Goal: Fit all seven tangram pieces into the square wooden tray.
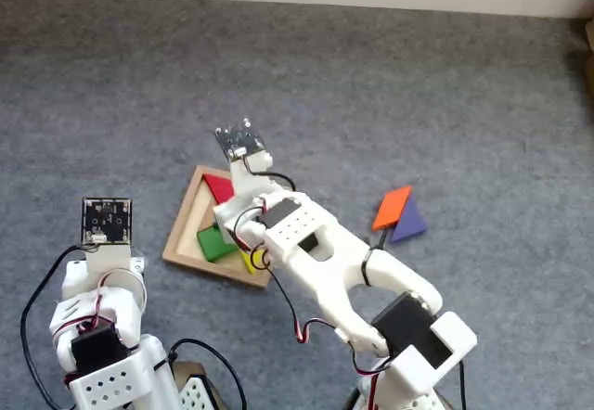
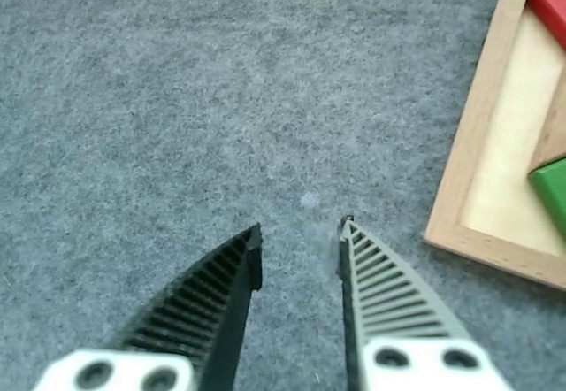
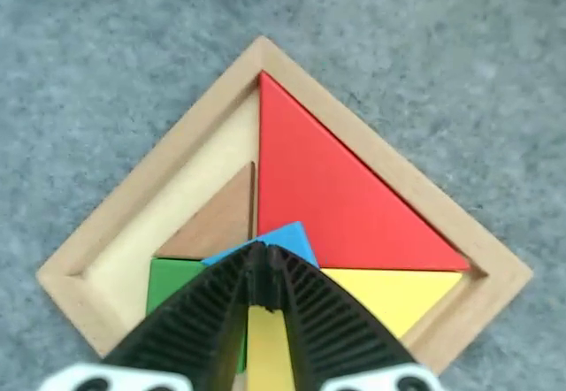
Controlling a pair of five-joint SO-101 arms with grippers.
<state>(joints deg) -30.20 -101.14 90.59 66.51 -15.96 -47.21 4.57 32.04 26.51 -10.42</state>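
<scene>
Found the right tool pressed together, tips touching, with nothing visibly pinched, poised directly over the blue piece near the middle of the square wooden tray. Counted five pieces inside: large red triangle flush along one rim, yellow triangle beside it, blue piece at their junction, brown triangle and green piece alongside. Noted a pale strip of bare tray floor along the left rim, unfilled. Located two pieces outside, on the grey surface to the right of the tray and well apart from it: orange piece, flat, slanted and four-sided, long axis running near-left to far-right, and purple triangle touching its near-right edge; cannot tell whether overlapping. Judged both to lie right of the right tool, beside that arm's own forearm, hence nearer the right arm than the left. Found the left tool spread, holding nothing, over bare surface near the tray's left rim. Judged the coming move to call for the right tool to stay over the tray and work on the pieces inside it
</scene>
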